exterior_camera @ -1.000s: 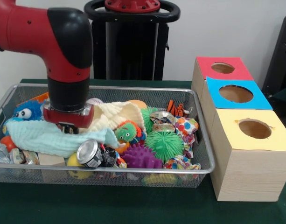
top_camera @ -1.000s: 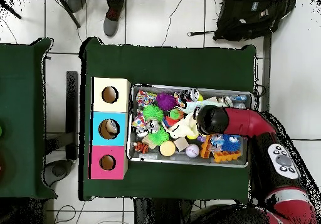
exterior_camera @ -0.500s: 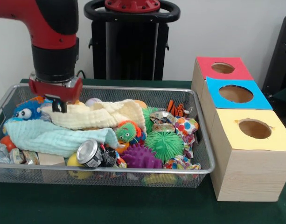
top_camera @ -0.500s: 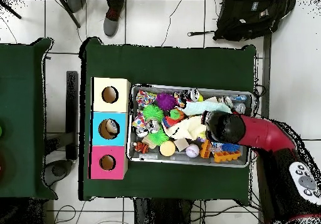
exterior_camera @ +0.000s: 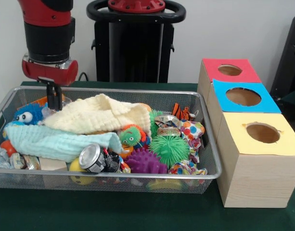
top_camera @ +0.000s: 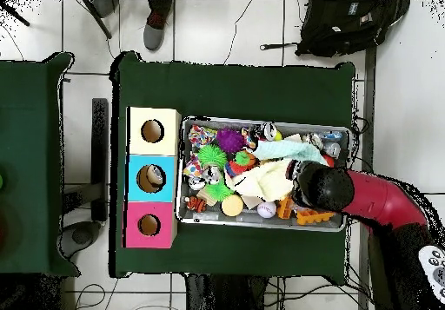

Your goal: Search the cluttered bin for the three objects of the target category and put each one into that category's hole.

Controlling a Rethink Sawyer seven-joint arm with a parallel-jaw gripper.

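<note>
My gripper (exterior_camera: 54, 107) hangs at the far left end of the wire bin (exterior_camera: 211, 144), its fingers pressed together on the left corner of a cream cloth (exterior_camera: 99, 115). The cloth spreads over the middle of the clutter. In the overhead view the red arm's end (top_camera: 315, 185) covers the gripper, and the cream cloth (top_camera: 265, 183) shows beside it. Three wooden boxes stand by the bin, each with a round hole: red (exterior_camera: 229, 70), blue (exterior_camera: 243, 96) and yellow (exterior_camera: 262, 133).
The bin also holds a pale blue cloth (exterior_camera: 51, 142), a crushed can (exterior_camera: 93, 158), a green spiky ball (exterior_camera: 170, 149), a purple spiky ball (exterior_camera: 145, 162), a blue furry toy (exterior_camera: 28, 114), a tiger toy (exterior_camera: 181, 111) and a dotted cloth (exterior_camera: 193, 130).
The gripper has risen and moved towards the bin's left end, dragging the cream cloth with it. The cloth now lies higher and further left over the toys.
</note>
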